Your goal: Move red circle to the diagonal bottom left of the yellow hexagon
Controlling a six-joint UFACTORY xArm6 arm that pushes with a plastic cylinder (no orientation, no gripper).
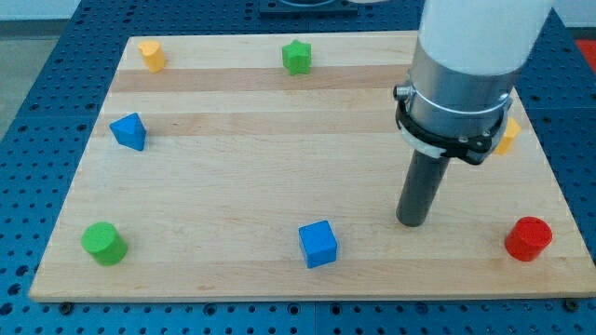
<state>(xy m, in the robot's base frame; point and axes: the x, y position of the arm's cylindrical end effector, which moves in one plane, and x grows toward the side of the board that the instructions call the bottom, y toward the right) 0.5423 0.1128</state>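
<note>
The red circle (529, 238) lies near the board's bottom right corner. A yellow heart (152, 55) sits at the top left corner of the board. My tip (411, 223) rests on the board to the left of the red circle, well apart from it, and to the right of the blue cube (318, 244). The arm's body covers part of the yellow hexagon (508, 136) at the right edge.
A green star (296, 57) sits at the top middle. A blue triangle (128, 131) lies at the left. A green circle (103, 243) sits at the bottom left. The wooden board (261, 158) lies on a blue perforated table.
</note>
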